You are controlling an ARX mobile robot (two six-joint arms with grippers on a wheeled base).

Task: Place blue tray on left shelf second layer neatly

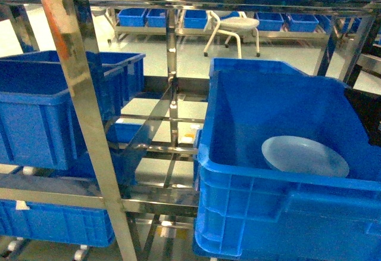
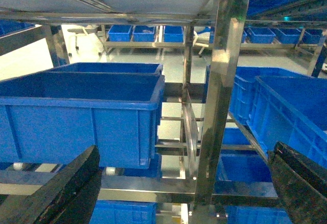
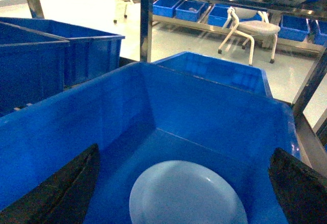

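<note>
Tray [image 1: 305, 157] not yet picked up: pale blue, shallow, lying flat on the floor of the large dark-blue crate [image 1: 238, 213] on the right side of the rack, toward the near right part of the crate bottom. Right wrist view looks obliquely down into that crate, blue tray [image 3: 186, 196] centred low in frame. Right gripper [image 3: 184, 183] spread wide, 1 dark finger [image 3: 56, 191] at each lower corner of the view, nothing between them, poised above the crate mouth and apart from the tray. Left gripper [image 2: 179, 188] likewise wide open and empty, fingers [image 2: 61, 191] framing the steel upright [image 2: 217, 106], facing the left bay. Only the right gripper shows in the head view, at the right edge. Left shelf second layer [image 1: 161, 180], judged to be the tier of steel bars carrying the left dark-blue crate [image 1: 41, 112], holds that crate plus another behind it; bare bars show between it and the centre post. Progress, as judged: nothing done. Left to do: reach into the right crate, grasp the tray, lift it over the crate wall, carry it left, set it down square on the tier. Writing: no brand, label or legible text anywhere; 1 small pale tag on the lower left rail, too blurred to read. White stool [image 1: 232, 28] and more blue bins [image 1: 178, 16] stand well behind.
</note>
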